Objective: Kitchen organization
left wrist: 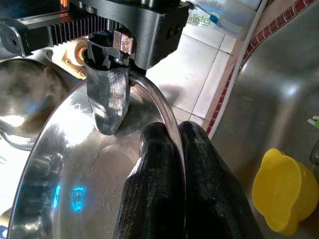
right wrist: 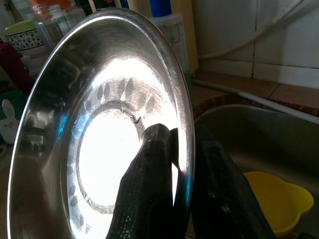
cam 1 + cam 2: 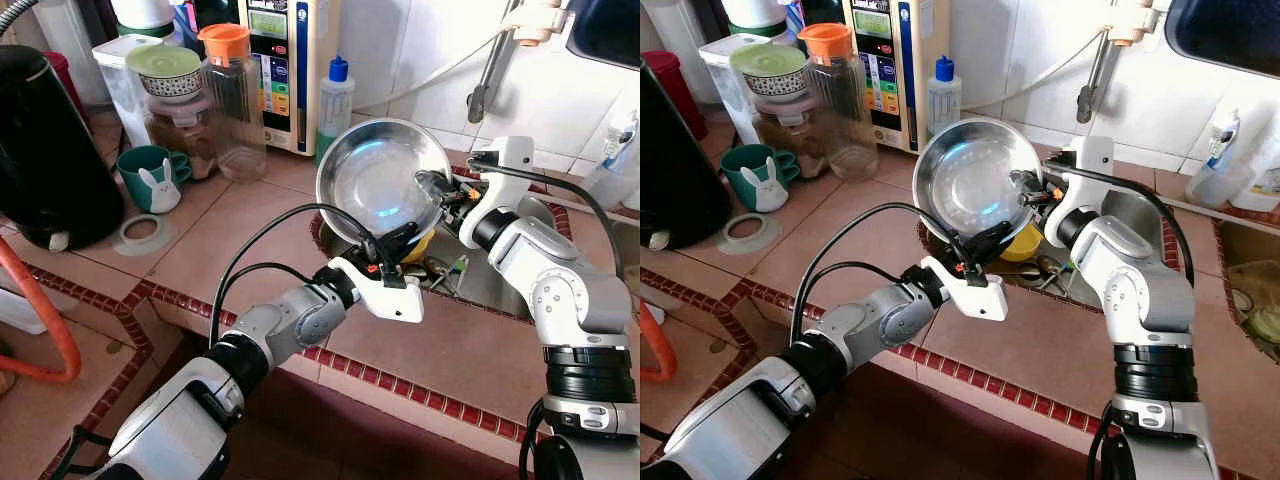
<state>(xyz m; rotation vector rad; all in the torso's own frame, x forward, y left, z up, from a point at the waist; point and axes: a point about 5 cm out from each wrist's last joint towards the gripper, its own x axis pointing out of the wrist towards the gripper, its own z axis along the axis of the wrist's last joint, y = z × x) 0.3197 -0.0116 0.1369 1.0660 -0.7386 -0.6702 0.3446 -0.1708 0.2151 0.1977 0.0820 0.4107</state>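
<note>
A round steel bowl (image 3: 375, 180) is held tilted on edge above the sink (image 3: 490, 280), its hollow facing me. My left gripper (image 3: 397, 243) is shut on its lower rim, one finger inside and one outside, as the left wrist view shows on the rim (image 1: 172, 129). My right gripper (image 3: 432, 187) is shut on the bowl's right rim (image 2: 185, 114). A yellow cup (image 1: 284, 194) lies in the sink under the bowl, with some utensils (image 3: 440, 270) beside it.
On the tiled counter to the left stand a teal rabbit mug (image 3: 152, 178), an orange-lidded jar (image 3: 232, 100), a lidded bowl on a jar (image 3: 168, 72), a soap bottle (image 3: 335, 100), a black kettle (image 3: 45, 150). The tap (image 3: 495, 60) hangs above the sink.
</note>
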